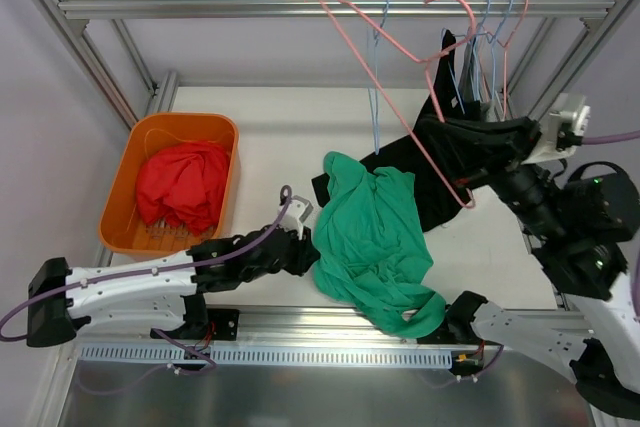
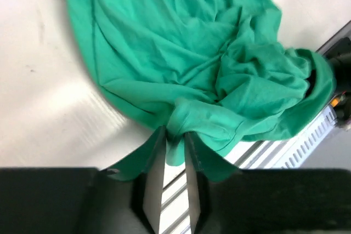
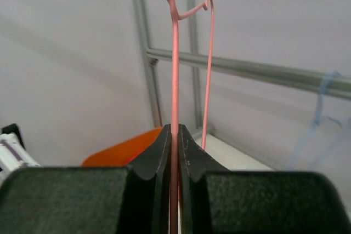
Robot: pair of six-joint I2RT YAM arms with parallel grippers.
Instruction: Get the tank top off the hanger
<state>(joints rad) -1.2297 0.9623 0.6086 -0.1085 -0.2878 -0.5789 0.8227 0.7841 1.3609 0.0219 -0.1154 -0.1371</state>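
Observation:
A green tank top [image 1: 375, 242] lies crumpled on the table's near middle, hanging over the front edge. My left gripper [image 1: 302, 252] is shut on its left edge; the left wrist view shows green cloth [image 2: 186, 75] pinched between the fingers [image 2: 153, 173]. A bare pink wire hanger [image 1: 400, 57] is held up in the air. My right gripper [image 1: 440, 135] is shut on its wire, which shows in the right wrist view [image 3: 175, 80] between the closed fingers [image 3: 159, 157].
An orange basket [image 1: 130, 182] with a red garment [image 1: 182, 185] stands at the left. A black garment [image 1: 425, 187] lies under and behind the green one. Blue and pink hangers [image 1: 490, 37] hang on the top rail [image 1: 200, 7] at right.

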